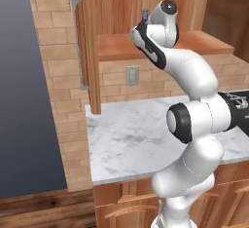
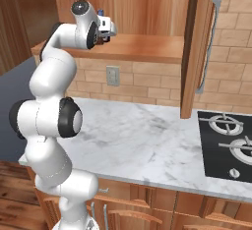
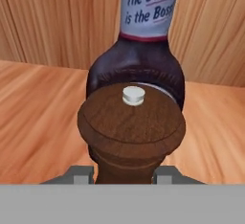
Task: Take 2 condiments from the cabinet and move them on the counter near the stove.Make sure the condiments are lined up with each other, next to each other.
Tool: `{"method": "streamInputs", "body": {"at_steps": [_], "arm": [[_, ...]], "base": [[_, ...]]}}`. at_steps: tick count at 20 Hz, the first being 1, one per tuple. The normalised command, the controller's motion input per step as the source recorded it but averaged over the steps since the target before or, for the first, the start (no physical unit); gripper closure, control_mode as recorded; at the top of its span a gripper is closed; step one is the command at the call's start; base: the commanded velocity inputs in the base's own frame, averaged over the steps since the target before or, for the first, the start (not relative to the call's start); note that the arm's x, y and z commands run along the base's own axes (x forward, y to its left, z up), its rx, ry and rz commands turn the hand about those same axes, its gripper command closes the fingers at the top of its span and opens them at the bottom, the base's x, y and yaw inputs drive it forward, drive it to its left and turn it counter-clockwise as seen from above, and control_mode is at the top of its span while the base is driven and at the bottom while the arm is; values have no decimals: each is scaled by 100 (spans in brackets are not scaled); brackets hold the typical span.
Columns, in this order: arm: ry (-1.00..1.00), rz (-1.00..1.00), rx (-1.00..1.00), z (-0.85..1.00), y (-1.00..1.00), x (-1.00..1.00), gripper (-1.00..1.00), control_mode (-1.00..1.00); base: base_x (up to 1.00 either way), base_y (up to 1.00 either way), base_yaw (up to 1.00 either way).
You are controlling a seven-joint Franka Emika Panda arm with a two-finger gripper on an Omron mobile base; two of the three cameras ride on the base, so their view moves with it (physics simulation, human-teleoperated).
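Brown pepper grinder sits clamped between the end effector fingers for lifting off the shelf, sauce bottle just beyond it.

Layout relative to the cabinet shelf: the brown pepper grinder stands on the shelf, with the sauce bottle directly behind it, just before the cabinet's back panel. The tabletop lies below the shelf; the stove sits at its right end.
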Motion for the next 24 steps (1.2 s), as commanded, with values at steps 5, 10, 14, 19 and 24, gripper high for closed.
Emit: {"method": "streamInputs", "body": {"at_steps": [5, 10, 14, 19, 24], "arm": [[-1, 0, 0, 0, 0, -45, 100, -100], [-5, 0, 0, 0, -12, -84, 100, -100], [-12, 0, 0, 8, -44, -100, 100, -100], [-1, 1, 0, 3, -48, -99, 100, -100], [5, 2, 0, -29, -45, -97, 100, -100]], "base": [[0, 0, 0], [0, 0, 0], [0, 0, 0], [0, 0, 0], [0, 0, 0]]}}
